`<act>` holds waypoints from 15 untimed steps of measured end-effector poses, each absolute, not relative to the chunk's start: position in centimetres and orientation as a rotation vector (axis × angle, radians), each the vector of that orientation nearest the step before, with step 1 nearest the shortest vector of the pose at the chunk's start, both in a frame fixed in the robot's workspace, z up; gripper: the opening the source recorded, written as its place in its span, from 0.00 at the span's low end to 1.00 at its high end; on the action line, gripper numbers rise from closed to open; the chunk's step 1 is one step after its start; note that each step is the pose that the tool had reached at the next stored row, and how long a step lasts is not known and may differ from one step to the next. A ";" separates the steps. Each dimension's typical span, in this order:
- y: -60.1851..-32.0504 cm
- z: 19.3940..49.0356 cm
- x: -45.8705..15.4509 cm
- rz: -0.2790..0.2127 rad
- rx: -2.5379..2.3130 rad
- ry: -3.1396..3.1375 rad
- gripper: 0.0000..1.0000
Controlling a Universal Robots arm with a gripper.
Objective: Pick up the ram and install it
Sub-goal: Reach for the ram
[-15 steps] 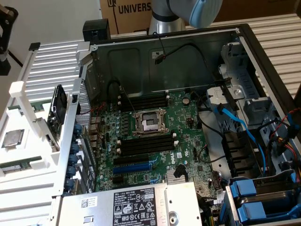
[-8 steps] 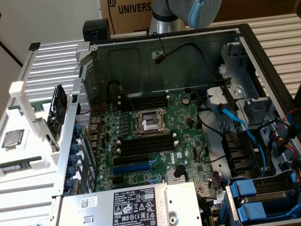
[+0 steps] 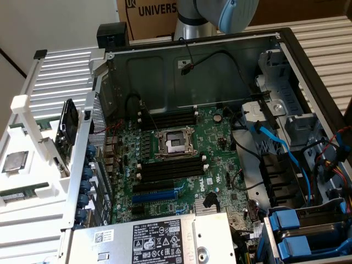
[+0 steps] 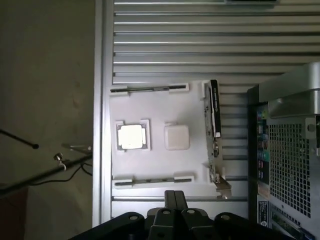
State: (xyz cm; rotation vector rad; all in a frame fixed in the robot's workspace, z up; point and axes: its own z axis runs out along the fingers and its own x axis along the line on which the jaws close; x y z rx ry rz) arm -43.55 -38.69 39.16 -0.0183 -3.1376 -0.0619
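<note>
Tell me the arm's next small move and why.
Probably descend toward the ram in its holder at the edge of the white tray. The gripper hangs above the tray holding nothing, and that stick lies closest to it.

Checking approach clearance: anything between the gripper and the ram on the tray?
Nothing visible. The gripper hangs above the white tray, and the ram stick nearest it lies uncovered, with open space between them.
</note>
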 end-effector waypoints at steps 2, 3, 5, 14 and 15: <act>-38.1 39.2 -44.6 -0.061 -0.016 -3.138 0.11; -37.7 39.2 -45.3 -0.061 -0.016 -3.138 0.11; -37.1 39.2 -46.5 -0.061 -0.015 -3.138 0.11; -37.0 38.9 -47.5 -0.060 0.021 -3.137 0.11; -37.0 38.8 -47.4 -0.060 0.023 -3.137 0.11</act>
